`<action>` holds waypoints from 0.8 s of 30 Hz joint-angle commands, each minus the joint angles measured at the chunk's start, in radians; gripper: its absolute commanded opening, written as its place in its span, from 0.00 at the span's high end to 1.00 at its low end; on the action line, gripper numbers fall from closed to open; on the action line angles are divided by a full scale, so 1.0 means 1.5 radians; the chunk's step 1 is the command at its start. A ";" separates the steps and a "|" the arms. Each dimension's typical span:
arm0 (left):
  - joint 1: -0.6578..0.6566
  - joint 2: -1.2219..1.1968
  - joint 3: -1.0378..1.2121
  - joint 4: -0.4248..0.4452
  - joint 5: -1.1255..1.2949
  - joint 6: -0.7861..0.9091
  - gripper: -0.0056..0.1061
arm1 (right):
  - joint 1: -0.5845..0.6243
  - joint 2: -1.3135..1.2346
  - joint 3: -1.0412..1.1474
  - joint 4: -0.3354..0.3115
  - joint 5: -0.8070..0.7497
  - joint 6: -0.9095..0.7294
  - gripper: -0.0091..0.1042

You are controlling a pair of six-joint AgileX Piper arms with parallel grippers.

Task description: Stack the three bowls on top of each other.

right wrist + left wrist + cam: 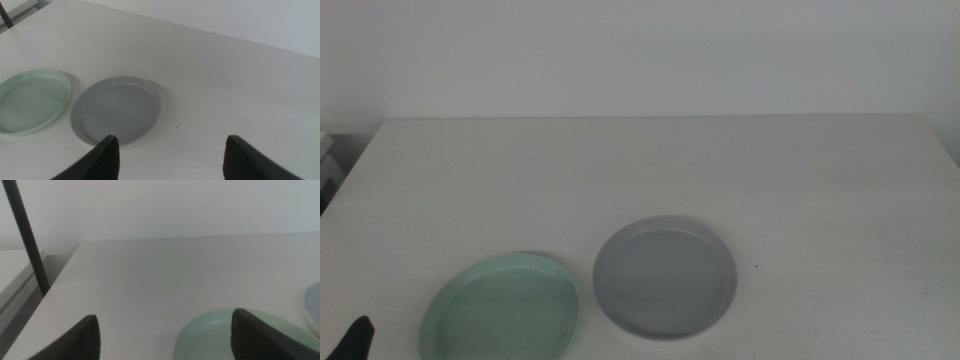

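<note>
White, matte and faintly speckled, the table [650, 170] fills nearly all of the middle view and runs back to a plain pale wall [640, 50]. At its far left edge a dark pole [27, 240] stands beside the table, seen from the left wrist camera, with a lower pale ledge [15, 275] next to it.

Two dishes lie flat near the front edge. The grey bowl [665, 277] sits just left of centre; in the right wrist view a thin white rim [147, 134] shows along its own edge, and it rests directly on the table. The green bowl [502, 308] lies just beside it to the left, close but apart, partly cut off by the bottom of the middle view. Nothing stands on or between them.

The left gripper [162, 337] hangs well above the table, to the left of the green bowl, jaws spread wide. The right gripper [167, 160] hovers above the table on the near side of the grey bowl, jaws only partly open and holding nothing.
</note>
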 commanded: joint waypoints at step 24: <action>-0.003 0.627 -0.584 -0.065 0.487 -0.008 0.17 | 0.000 0.005 -0.014 -0.007 -0.052 -0.003 0.45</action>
